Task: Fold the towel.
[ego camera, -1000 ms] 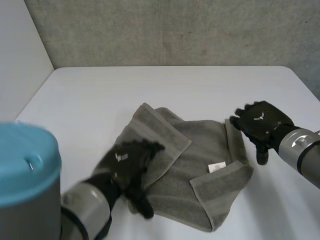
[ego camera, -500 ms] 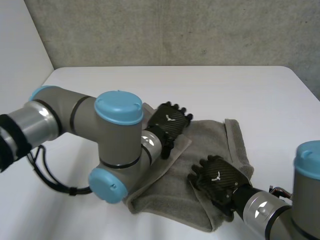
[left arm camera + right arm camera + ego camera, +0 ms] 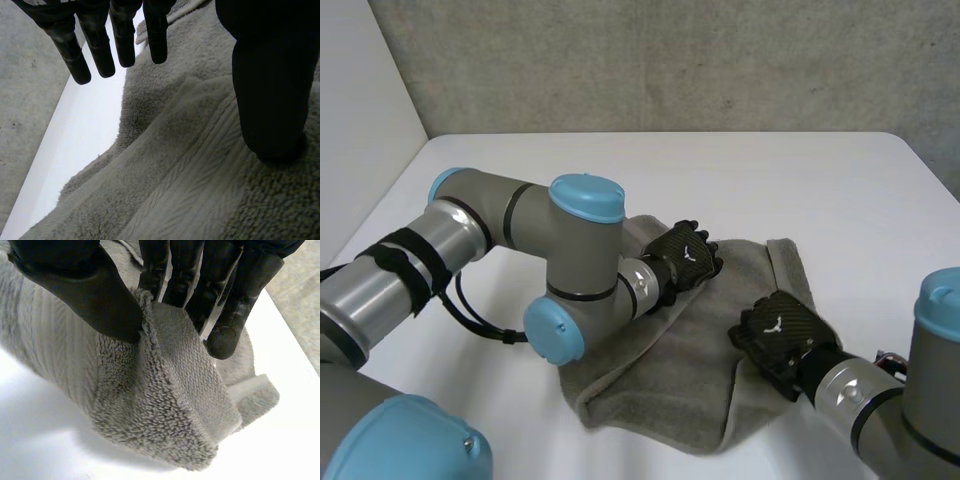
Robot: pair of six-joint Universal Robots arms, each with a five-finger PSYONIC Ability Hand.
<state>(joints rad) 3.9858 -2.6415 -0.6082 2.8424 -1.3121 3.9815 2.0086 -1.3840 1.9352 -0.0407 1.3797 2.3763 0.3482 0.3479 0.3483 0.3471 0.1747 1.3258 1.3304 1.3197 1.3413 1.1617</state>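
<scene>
Thumb and fingers of the right hand (image 3: 80, 285) pinch a thick fold at the right edge of the towel (image 3: 165, 390), probably to carry it over. The left hand (image 3: 270, 90) has straight fingers and its thumb rests mid-towel, likely pinning it. The towel lies rumpled near the front edge of the table (image 3: 770, 180).

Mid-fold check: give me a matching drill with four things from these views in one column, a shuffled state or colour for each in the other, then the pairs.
Things:
1. left hand
2. right hand
3. towel
4. table

States:
A. white
B. pinching a folded towel edge between thumb and fingers
C. grey, rumpled, lying on the table
D. fingers straight, thumb resting on the towel

Pairs: 1-D; 2-B; 3-C; 4-A
</scene>
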